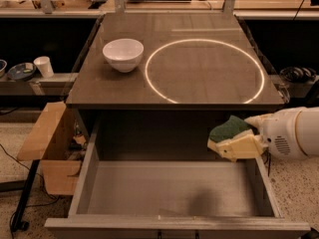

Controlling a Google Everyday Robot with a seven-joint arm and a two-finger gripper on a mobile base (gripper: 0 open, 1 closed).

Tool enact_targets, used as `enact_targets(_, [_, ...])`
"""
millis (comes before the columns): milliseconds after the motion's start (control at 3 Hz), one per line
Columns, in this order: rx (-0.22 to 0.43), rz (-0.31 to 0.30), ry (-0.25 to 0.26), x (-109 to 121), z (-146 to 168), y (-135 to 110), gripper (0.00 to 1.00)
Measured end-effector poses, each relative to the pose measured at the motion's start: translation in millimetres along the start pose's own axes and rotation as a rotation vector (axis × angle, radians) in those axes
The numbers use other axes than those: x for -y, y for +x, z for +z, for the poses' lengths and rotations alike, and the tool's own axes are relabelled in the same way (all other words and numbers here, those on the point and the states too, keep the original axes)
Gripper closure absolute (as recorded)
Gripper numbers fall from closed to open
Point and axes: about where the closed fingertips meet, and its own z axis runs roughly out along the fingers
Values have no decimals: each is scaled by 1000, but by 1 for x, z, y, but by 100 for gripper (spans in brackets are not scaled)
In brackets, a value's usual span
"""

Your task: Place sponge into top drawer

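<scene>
Camera view: pincer (225,144), sponge (230,128) above drawer (164,189)

The top drawer (164,188) stands pulled right out beneath the table (209,91), its grey floor bare apart from a soft shadow towards the right. The gripper (227,141) comes in from the right on a white arm (291,133) and hangs over the drawer's right rear corner, below the table edge. Its pale fingers (238,147) are clamped on the sponge (228,128), green side up, held clear of the drawer floor. On the tabletop a white bowl (123,54) sits at the left, just beside a bright ring of light (146,76). Off to the left, a paper cup (44,66) stands on a lower ledge, and a cardboard box (45,133) sits by the drawer.
</scene>
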Motion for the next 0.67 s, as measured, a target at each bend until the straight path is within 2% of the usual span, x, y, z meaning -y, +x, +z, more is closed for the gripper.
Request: enact_targets(667, [-13,32,-4,-6,24,20,100])
